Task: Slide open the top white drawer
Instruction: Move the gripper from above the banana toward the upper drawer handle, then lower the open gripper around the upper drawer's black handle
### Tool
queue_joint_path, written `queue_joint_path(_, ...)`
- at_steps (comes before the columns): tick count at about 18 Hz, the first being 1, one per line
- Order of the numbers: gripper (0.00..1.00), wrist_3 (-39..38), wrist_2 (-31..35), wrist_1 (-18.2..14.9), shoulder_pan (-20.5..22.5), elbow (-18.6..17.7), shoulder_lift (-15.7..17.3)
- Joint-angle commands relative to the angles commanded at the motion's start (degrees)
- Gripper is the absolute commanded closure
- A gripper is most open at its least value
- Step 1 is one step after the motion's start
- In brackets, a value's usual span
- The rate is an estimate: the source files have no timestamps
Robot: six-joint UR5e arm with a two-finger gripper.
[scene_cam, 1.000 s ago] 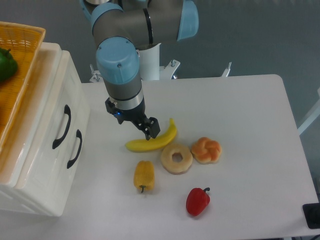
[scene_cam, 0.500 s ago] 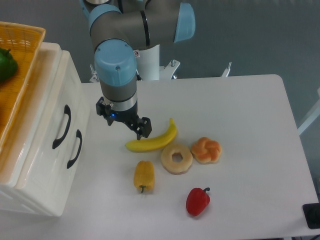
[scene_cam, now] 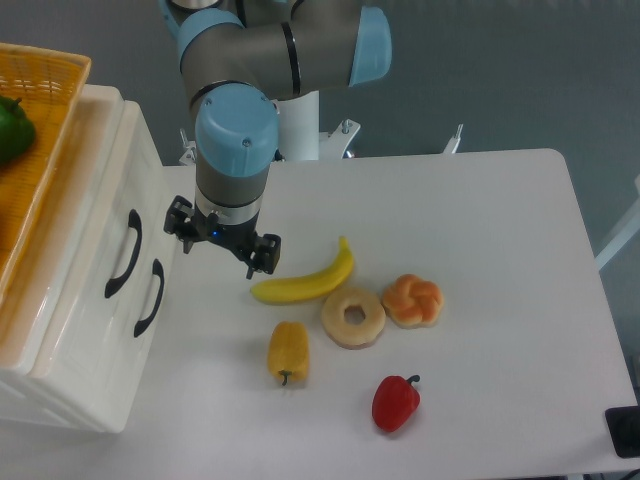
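Observation:
The top white drawer is the upper of two glossy cream-white drawers in the cabinet at the left edge of the table. It is shut, and its curved black handle faces the table. The lower drawer's handle sits just beside it. My gripper points down over the table, a short way right of the handles. Its jaws stand open and hold nothing. It touches neither the handle nor the drawer.
An orange wicker basket with a green pepper stands on the cabinet. On the table lie a banana, a doughnut, a glazed bun, a yellow pepper and a red pepper.
My gripper has moved left, away from the banana and toward the cabinet front, and has turned a little. The drawers and the food have not moved.

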Motion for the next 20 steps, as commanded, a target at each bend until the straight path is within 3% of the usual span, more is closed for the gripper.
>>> queue_joint_path(9, 0.00, -6.25, -4.31, 0.18, 0.00, 0.79, -0.79)
queue_joint_path(20, 0.00, -6.43, -7.65, -0.96, -0.62, 0.53, -1.41)
